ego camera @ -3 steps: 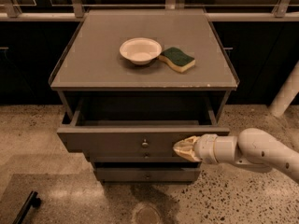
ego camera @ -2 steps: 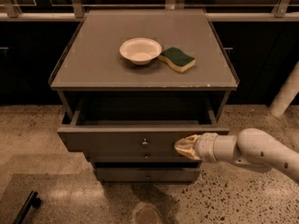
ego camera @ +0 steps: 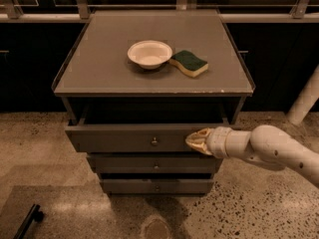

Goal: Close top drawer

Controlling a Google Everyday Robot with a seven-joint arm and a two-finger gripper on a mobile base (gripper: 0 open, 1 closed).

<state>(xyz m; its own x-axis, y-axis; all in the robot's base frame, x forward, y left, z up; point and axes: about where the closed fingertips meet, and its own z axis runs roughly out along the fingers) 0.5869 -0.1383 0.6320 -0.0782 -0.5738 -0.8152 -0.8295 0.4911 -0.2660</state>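
The top drawer (ego camera: 124, 139) is a wide grey drawer with a small round knob (ego camera: 154, 142) at its centre. It stands pulled out from the cabinet, with a dark gap behind its front. My gripper (ego camera: 195, 141) comes in from the right on a white arm and its tip touches the right part of the drawer front, to the right of the knob. It holds nothing.
Two shorter grey drawer fronts (ego camera: 154, 166) sit below the top one. On the cabinet top (ego camera: 99, 68) are a white bowl (ego camera: 149, 54) and a green and yellow sponge (ego camera: 189, 63). A white post (ego camera: 305, 103) stands at the right. A dark object (ego camera: 28, 221) lies on the speckled floor at lower left.
The gripper has stayed against the drawer front, and the drawer looks pushed in a little. The bowl and sponge have not moved.
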